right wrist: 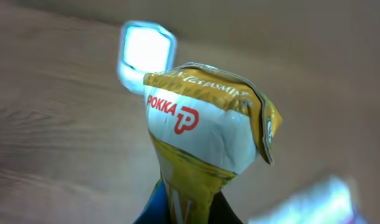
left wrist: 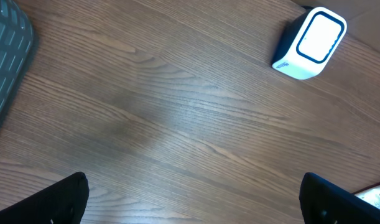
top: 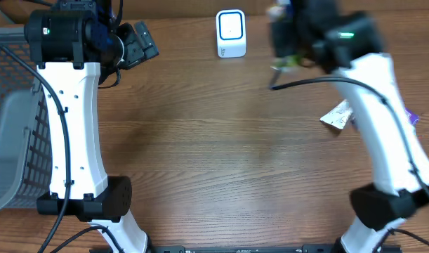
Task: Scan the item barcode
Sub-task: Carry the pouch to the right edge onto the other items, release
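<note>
- The right gripper (right wrist: 185,210) is closed tight on the lower end of a yellow and white pack (right wrist: 205,124) printed "POKKA".
- The pack is in the air above the table (top: 221,154), near the white scanner (top: 231,33).
- The left gripper (left wrist: 196,202) is opened wide and holds nothing; below it is bare wood.
- A grey basket (top: 10,140) stands at the left edge.

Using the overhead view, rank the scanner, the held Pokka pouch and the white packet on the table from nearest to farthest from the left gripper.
From the left gripper:
1. Scanner, at the far edge, to its right.
2. Pouch, held up just beyond the scanner.
3. White packet, lying farthest right and nearer the robot.
</note>
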`<act>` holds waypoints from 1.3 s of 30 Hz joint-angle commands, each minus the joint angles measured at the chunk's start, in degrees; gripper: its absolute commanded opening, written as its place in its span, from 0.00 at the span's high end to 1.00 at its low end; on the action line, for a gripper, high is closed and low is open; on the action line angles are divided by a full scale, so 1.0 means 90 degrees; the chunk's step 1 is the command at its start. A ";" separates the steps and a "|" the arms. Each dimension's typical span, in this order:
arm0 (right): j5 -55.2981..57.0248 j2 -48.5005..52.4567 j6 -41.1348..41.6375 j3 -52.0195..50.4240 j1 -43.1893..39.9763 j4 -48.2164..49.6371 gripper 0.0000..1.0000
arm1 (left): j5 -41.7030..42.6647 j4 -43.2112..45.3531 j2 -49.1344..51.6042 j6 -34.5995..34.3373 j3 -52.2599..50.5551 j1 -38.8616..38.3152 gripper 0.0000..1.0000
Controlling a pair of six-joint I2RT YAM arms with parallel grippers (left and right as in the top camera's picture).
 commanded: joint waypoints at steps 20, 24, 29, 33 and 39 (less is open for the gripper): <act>0.1110 0.0265 0.3648 -0.3823 -0.2890 0.1127 0.95 | 0.0029 0.0007 0.0010 0.0073 -0.0029 0.0000 0.00; 0.1093 0.0265 0.3334 -0.3937 -0.2878 0.1401 0.81 | 0.0029 0.0007 0.0010 0.0073 -0.0029 0.0000 0.00; 0.0823 0.0211 0.2861 -0.3849 -0.2878 0.1190 0.48 | 0.0029 0.0007 0.0010 0.0073 -0.0029 0.0000 0.00; 0.0583 -0.0134 0.2640 -0.3512 -0.2875 0.0804 0.38 | 0.0029 0.0007 0.0010 0.0073 -0.0027 0.0000 0.00; -0.1540 -0.1508 0.1141 -0.2946 -0.2739 0.0529 0.21 | 0.0029 0.0007 0.0010 0.0073 -0.0027 0.0000 0.01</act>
